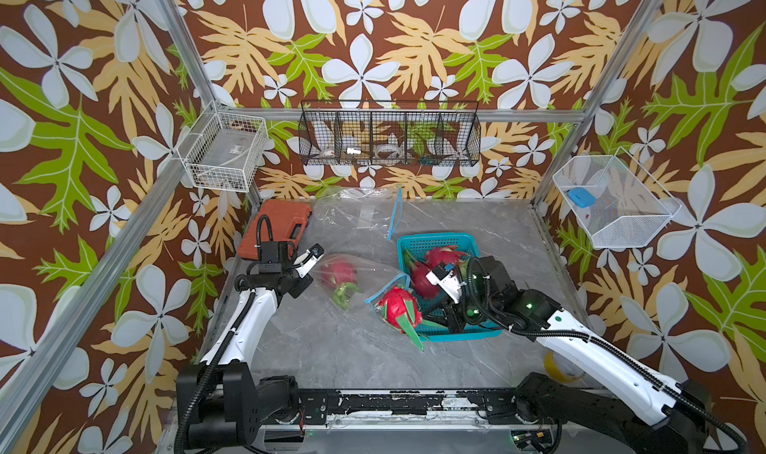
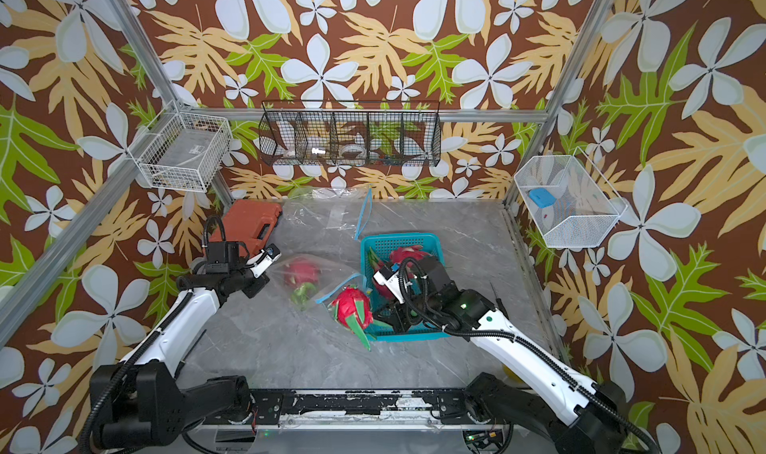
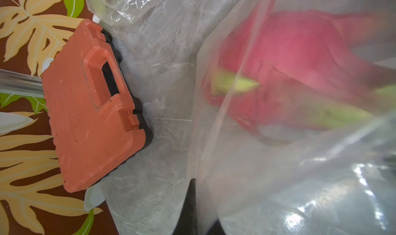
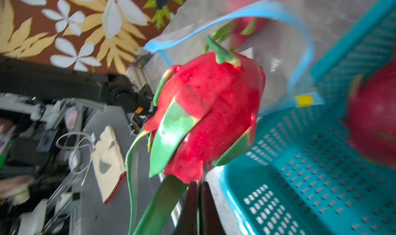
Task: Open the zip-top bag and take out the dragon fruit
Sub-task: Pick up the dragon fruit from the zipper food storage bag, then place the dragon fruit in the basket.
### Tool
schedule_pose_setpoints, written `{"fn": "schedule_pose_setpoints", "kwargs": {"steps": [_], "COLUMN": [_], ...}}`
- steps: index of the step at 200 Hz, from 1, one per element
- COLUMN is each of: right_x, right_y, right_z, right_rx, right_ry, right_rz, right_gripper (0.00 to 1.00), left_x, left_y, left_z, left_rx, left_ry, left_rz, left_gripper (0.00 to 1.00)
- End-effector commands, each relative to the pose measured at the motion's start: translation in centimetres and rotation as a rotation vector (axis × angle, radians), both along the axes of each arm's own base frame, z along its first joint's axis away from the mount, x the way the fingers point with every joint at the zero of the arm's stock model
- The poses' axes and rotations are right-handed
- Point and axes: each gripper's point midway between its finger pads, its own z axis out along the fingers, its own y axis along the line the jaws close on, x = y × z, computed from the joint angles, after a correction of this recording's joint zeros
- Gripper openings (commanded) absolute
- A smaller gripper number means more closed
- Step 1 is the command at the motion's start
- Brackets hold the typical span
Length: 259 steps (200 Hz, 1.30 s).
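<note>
hanging just outside the open blue-zippered mouth of the clear plastic zip-top bag (image 1: 364,282), a bright red dragon fruit with long green scales (image 1: 398,309) is pinched by the right gripper (image 4: 198,193), whose dark jaws are closed tight on the leafy scales at the fruit's tapered end, as the right wrist view shows. in both top views this fruit sits at the near-left corner of the teal perforated plastic basket (image 1: 464,240), which already holds two more pink fruits, so the basket lies directly to the right arm's own side of its load. its long axis runs from the bag mouth toward the front edge of the grey marble-patterned table (image 1: 331,348), point trailing down.

a second, blurred magenta dragon fruit (image 1: 340,274) remains inside the bag, between the two arms and nearer the left. the left gripper (image 1: 309,261) is shut on the closed end of the bag, film bunched around its jaws in the left wrist view. an orange plastic tool case (image 1: 277,228) lies just behind it. judging from this, the coming move probably turns on carrying the held fruit sideways over the basket rim.
</note>
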Motion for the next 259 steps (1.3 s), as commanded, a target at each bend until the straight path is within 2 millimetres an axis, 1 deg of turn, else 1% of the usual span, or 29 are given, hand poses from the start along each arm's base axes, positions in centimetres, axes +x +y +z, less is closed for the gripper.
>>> {"fn": "schedule_pose_setpoints", "kwargs": {"steps": [1,17,27,46,59,71,83,94,109,120,133,147,157,169,177,193,215,222,230,243,244,248,249,251,252,254,259], "right_x": [-2.8,-2.8,-2.3,0.1,2.2,5.3,7.7,9.1,10.3,10.5,10.3,9.8,9.2,8.6,8.3,8.3,9.3,9.7,10.1,10.8,10.8,11.1,11.1,11.2,11.3,11.4,11.6], "right_y": [1.6,1.4,0.9,-0.9,-2.5,-4.7,-6.8,-8.2,-10.0,-11.3,-12.7,-14.6,-15.6,-16.6,-16.7,-16.0,-15.7,-15.7,-15.9,-16.6,-16.7,-16.8,-16.8,-16.9,-16.9,-17.0,-17.1], "right_z": [4.8,7.1,8.3,9.8,10.0,8.8,7.1,5.4,3.4,2.0,1.3,0.8,0.4,-0.9,-2.0,-4.3,-5.9,-6.3,-6.6,-6.6,-6.5,-6.3,-6.2,-6.1,-6.0,-5.9,-5.4], "right_rx": [0.194,0.256,0.293,0.331,0.326,0.240,0.144,0.045,-0.088,-0.186,-0.263,-0.350,-0.396,-0.451,-0.468,-0.466,-0.473,-0.476,-0.495,-0.536,-0.539,-0.546,-0.547,-0.549,-0.548,-0.549,-0.554], "right_ry": [-0.048,-0.109,-0.130,-0.172,-0.196,-0.227,-0.238,-0.248,-0.240,-0.210,-0.185,-0.166,-0.158,-0.140,-0.116,-0.066,-0.051,-0.050,-0.051,-0.060,-0.062,-0.070,-0.072,-0.075,-0.078,-0.083,-0.102], "right_rz": [0.180,0.176,0.152,0.045,-0.065,-0.231,-0.367,-0.456,-0.547,-0.597,-0.641,-0.711,-0.735,-0.754,-0.752,-0.723,-0.737,-0.741,-0.759,-0.794,-0.799,-0.811,-0.815,-0.820,-0.821,-0.826,-0.839], "right_gripper": [0.00,0.00,0.00,0.00,0.00,0.00,0.00,0.00,0.00,0.00,0.00,0.00,0.00,0.00,0.00,0.00,0.00,0.06,0.17,0.40,0.43,0.62,0.69,0.89,0.94,0.99,1.00], "left_x": [0.4,0.0,-0.4,-1.0,-1.4,-1.7,-2.1,-2.4,-2.8,-2.9,-2.9,-2.8,-2.7,-2.6,-2.5,-2.4,-2.6,-2.8,-3.0,-3.2,-3.3,-3.3,-3.3,-3.3,-3.4,-3.4,-3.4], "left_y": [0.3,0.3,0.3,0.4,0.4,0.4,0.1,-0.2,-0.6,-0.7,-0.8,-0.9,-0.9,-1.0,-1.0,-1.1,-1.3,-1.3,-1.3,-1.3,-1.3,-1.3,-1.3,-1.3,-1.3,-1.3,-1.4], "left_z": [0.5,0.0,-0.5,-1.2,-1.6,-1.7,-1.8,-1.8,-1.7,-1.6,-1.3,-1.1,-1.0,-1.0,-1.0,-0.8,-0.7,-0.7,-0.7,-0.8,-0.8,-0.8,-0.8,-0.9,-0.9,-0.9,-0.9], "left_rx": [-0.001,0.005,0.012,0.025,0.029,0.029,0.017,0.002,-0.015,-0.019,-0.021,-0.025,-0.027,-0.034,-0.040,-0.054,-0.067,-0.064,-0.060,-0.056,-0.056,-0.056,-0.056,-0.057,-0.057,-0.058,-0.061], "left_ry": [-0.023,-0.008,0.000,0.013,0.019,0.025,0.038,0.050,0.063,0.063,0.054,0.050,0.048,0.052,0.055,0.055,0.061,0.061,0.058,0.058,0.059,0.057,0.058,0.058,0.059,0.060,0.059], "left_rz": [0.019,0.019,0.014,0.007,0.006,0.003,-0.006,-0.017,-0.031,-0.037,-0.039,-0.043,-0.045,-0.044,-0.041,-0.036,-0.036,-0.038,-0.040,-0.043,-0.042,-0.043,-0.043,-0.043,-0.043,-0.044,-0.045], "left_gripper": [0.00,0.00,0.00,0.00,0.00,0.00,0.00,0.00,0.00,0.00,0.00,0.00,0.00,0.00,0.00,0.00,0.00,0.00,0.00,0.00,0.00,0.00,0.00,0.00,0.00,0.00,0.00]}}
